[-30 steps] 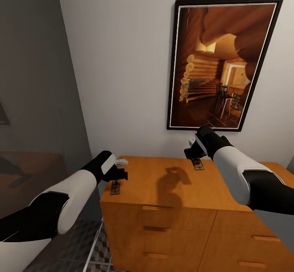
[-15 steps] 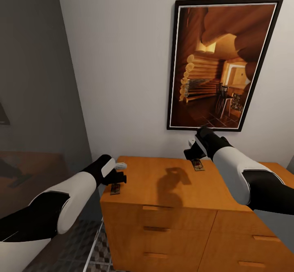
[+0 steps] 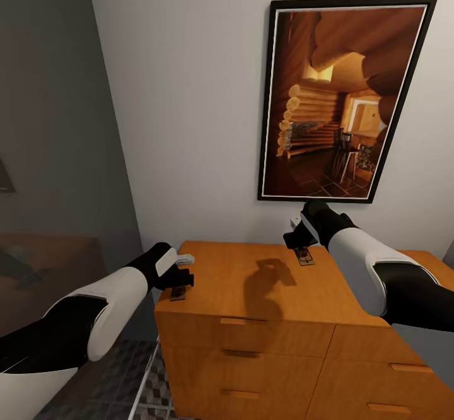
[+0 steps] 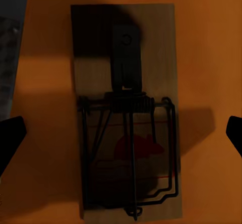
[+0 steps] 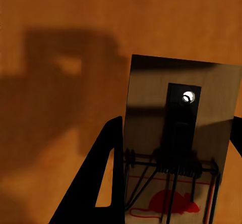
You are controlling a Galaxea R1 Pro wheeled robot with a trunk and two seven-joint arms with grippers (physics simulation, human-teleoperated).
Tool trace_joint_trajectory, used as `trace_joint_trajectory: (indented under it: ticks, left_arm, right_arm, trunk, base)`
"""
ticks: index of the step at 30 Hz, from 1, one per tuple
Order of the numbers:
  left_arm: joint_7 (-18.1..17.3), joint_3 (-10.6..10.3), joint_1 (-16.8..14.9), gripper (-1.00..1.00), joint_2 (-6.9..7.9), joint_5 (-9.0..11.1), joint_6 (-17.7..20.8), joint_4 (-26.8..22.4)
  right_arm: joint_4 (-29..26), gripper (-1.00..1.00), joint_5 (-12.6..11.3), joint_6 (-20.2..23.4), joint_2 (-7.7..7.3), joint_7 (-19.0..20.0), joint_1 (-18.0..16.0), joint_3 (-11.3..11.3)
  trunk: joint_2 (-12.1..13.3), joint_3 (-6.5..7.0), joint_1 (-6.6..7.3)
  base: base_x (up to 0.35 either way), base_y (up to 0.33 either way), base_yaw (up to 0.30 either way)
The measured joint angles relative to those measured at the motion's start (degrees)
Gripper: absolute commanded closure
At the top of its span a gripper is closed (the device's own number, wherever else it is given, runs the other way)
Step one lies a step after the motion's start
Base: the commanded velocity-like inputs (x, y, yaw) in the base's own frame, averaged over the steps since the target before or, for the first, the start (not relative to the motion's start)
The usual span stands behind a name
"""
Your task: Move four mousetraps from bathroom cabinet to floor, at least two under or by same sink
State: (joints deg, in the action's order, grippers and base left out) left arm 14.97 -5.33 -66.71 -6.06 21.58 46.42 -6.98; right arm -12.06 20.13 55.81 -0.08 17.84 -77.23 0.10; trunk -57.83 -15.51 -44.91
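Left pincer [image 4: 121, 133] hangs spread wide over the mousetrap [image 4: 126, 113] at the cabinet's [image 3: 252, 281] left front corner, fingers straddling its long sides; right pincer [image 3: 296, 238], apart, flanks the back-edge trap [image 5: 176, 143].

Matt orange-brown wooden cabinet [image 3: 265, 294] top carries pale wooden mousetraps [image 4: 126, 113] with thin dark metal wire.

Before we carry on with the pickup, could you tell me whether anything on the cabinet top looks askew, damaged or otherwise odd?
Nothing stands out. Two mousetraps lie flat and intact on the cabinet top: one between the left gripper's open fingers, one under the right gripper.
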Motion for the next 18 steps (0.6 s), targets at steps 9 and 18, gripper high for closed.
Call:
trace_joint_trajectory:
  ticks: [9, 18]
  left_arm:
    - [0.0, 0.2, 0.0, -1.00, 0.06, 0.1, 0.0, 0.0]
    - [0.1, -1.2, 0.0, 1.00, 0.17, -1.6, -0.2, 0.6]
  right_arm:
    - [0.0, 1.00, 0.0, 0.0, -0.07, 0.0, 0.0, 0.0]
    - [0.0, 1.00, 0.0, 0.0, -0.02, 0.0, 0.0, 0.0]
  trunk:
    - [0.0, 0.00, 0.00]
    - [0.0, 0.00, 0.01]
  base:
    - [0.000, 0.000, 0.000]
    - [0.000, 0.000, 0.000]
